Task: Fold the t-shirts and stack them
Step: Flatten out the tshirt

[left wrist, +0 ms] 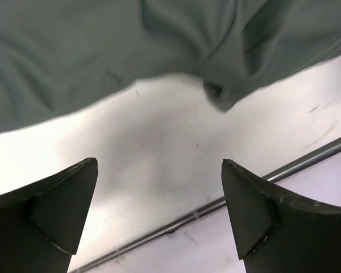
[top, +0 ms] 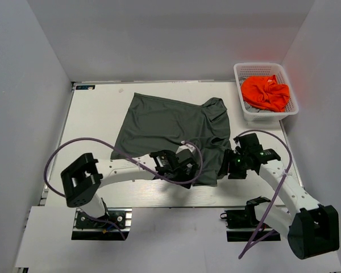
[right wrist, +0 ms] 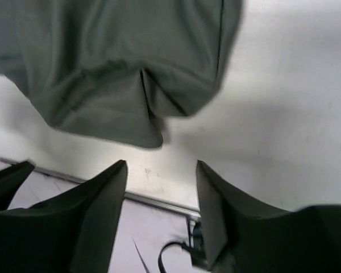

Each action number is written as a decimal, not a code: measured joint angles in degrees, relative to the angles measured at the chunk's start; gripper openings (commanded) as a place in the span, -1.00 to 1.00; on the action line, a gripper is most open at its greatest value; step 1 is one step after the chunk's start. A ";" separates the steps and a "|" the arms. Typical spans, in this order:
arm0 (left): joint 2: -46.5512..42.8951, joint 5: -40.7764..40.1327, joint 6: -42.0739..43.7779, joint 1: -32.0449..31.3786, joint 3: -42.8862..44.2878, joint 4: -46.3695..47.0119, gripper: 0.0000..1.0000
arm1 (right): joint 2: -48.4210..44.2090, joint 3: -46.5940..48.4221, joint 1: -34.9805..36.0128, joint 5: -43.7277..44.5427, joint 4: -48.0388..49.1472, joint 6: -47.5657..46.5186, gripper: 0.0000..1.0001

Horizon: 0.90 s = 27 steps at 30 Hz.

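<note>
Orange t-shirt [top: 265, 92] in basket [top: 268, 117], grey t-shirt [top: 165, 122] outside

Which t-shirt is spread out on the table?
The dark olive-grey t-shirt: it lies opened out on the table. The bright orange t-shirt is bunched up in the white basket at the far right corner instead.

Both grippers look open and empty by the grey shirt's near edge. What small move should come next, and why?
The left gripper and right gripper stand open and empty just short of the dark olive-grey t-shirt, whose near edge lies bunched on the table, not yet folded. Probably ease both forward and close on that edge to begin a fold.
</note>
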 measured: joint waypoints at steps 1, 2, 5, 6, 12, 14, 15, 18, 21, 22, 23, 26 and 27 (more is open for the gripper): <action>-1.44 -1.14 0.00 0.17 -0.68 1.11 0.99 | 0.94 -0.11 0.04 -0.17 1.60 0.22 0.27; -2.95 -2.32 0.00 0.46 -1.64 2.49 0.99 | 1.75 -0.20 0.11 -0.15 3.43 0.48 0.27; -6.51 -5.31 -0.33 2.43 -4.48 5.86 0.99 | 4.85 -0.28 0.09 -0.11 9.09 0.98 0.34; -7.08 -6.01 -0.39 3.56 -4.83 6.82 0.99 | 6.25 -0.31 0.09 -0.13 11.06 1.16 0.43; -7.58 -8.02 0.07 12.33 -6.91 15.45 0.99 | 16.15 -0.20 0.07 -0.24 20.37 2.45 0.79; -6.38 -8.02 0.33 15.54 -7.78 17.62 0.99 | 19.21 0.94 -0.17 0.52 21.09 3.15 0.79; -5.35 -8.02 0.39 16.96 -7.87 18.29 0.99 | 20.33 1.79 -0.35 1.51 21.92 3.43 0.79; -0.63 -7.06 0.55 21.64 -7.89 20.02 0.99 | 24.87 5.22 -1.27 2.80 23.19 3.96 0.79; 3.02 -4.70 0.52 25.57 -8.07 20.79 0.99 | 28.92 8.66 -2.49 3.28 24.30 4.42 0.79; 3.41 -4.31 0.59 26.77 -8.07 21.11 0.99 | 30.36 9.99 -3.10 3.58 24.65 4.55 0.79; 3.37 -3.85 0.59 27.63 -8.04 21.81 0.99 | 31.89 11.28 -3.74 3.87 25.11 4.59 0.79; 3.52 -2.82 0.50 30.40 -8.04 22.86 0.99 | 35.91 15.50 -5.51 4.79 25.77 4.20 0.79; 3.69 -2.60 0.50 31.06 -8.04 23.10 0.99 | 36.94 16.74 -5.99 5.33 25.77 3.85 0.79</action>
